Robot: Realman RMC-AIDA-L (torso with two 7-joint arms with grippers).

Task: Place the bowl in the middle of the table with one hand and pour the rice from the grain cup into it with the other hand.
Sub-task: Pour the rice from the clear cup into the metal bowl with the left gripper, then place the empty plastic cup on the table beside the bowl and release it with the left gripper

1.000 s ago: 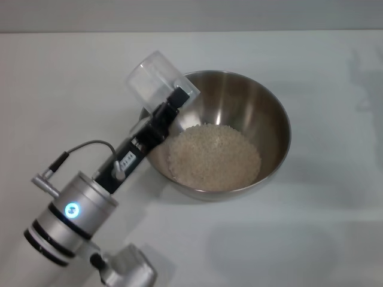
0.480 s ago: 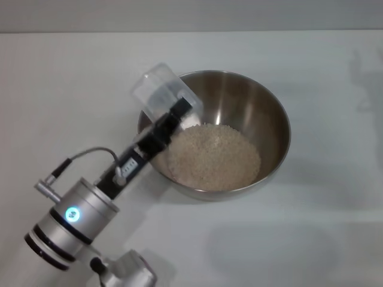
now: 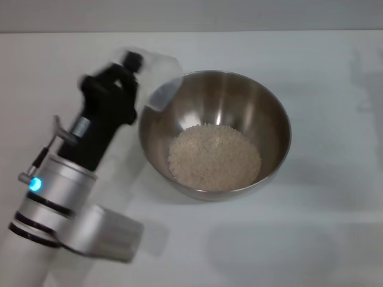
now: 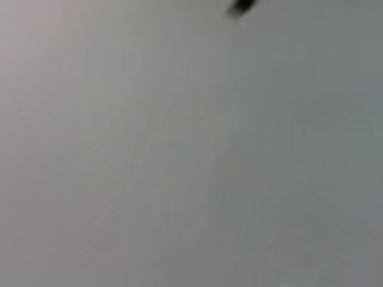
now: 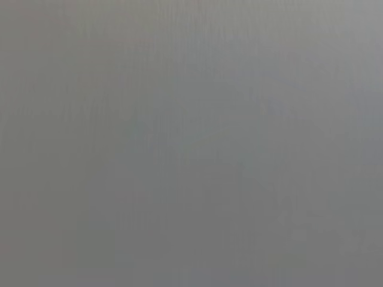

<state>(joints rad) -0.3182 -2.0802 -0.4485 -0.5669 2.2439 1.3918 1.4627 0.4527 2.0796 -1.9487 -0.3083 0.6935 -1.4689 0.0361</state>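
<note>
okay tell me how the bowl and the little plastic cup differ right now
The bowl is shiny steel and much bigger; the cup is clear plastic and small. The bowl sits on the table; the cup is held up beside the bowl's rim by the left gripper. The bowl holds a heap of rice; no rice shows in the cup.

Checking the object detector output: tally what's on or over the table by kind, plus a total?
Bowl: 1, steel
Rice heap: 1, in the bowl
Grain cup: 1, clear, blurred, at the left claw beside the bowl's rim
Arm in view: 1, left; right arm unseen
Total: 4, on a white table
</note>
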